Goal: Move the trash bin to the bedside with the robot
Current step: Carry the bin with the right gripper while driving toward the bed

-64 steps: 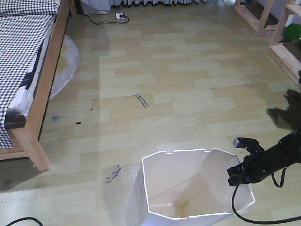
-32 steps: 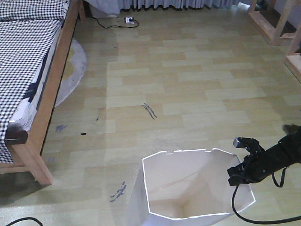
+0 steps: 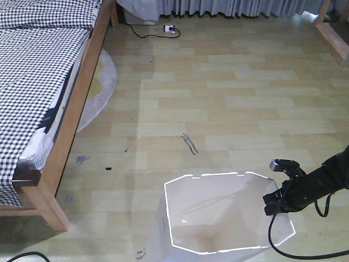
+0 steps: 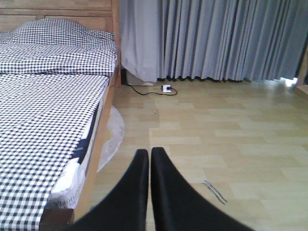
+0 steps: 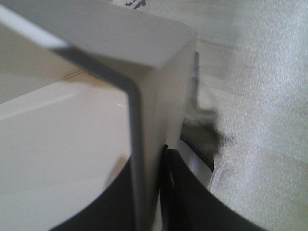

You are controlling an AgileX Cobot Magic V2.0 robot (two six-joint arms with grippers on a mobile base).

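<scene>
A white trash bin (image 3: 229,199) stood low in the front camera's view, its angular rim open to the lens and its cream inside bare, while the robot's right gripper (image 3: 274,204) sat at the rim on the bin's right-hand side. The wrist camera on that arm showed the black fingers (image 5: 180,202) closed on the thin bin wall (image 5: 72,120), one on the inside face and one on the outside, so the jaws were clamped on the plastic. A black cable (image 3: 271,240) hung in a loop from the arm down past the bin's outer wall. The bin was over the pale wood-plank floor (image 3: 245,109), to the right of the bed (image 3: 43,71) and well apart from it, with open floor between the bin and the wooden corner post (image 3: 52,210) at the foot. The bed carried black-and-white checked bedding over a light brown frame, and a round pale rug (image 3: 103,82) showed partly from under its side. Dark scuff marks (image 3: 189,143) lay on the planks between the bin and the far wall, where a white power strip (image 3: 169,28) and its lead lay on the floor below grey curtains (image 4: 211,38). The left gripper (image 4: 149,153), seen from its own wrist camera, pointed out over the floor beside the bed (image 4: 48,96) with its two black fingers drawn together, only a thin slit between them and nothing held.
</scene>
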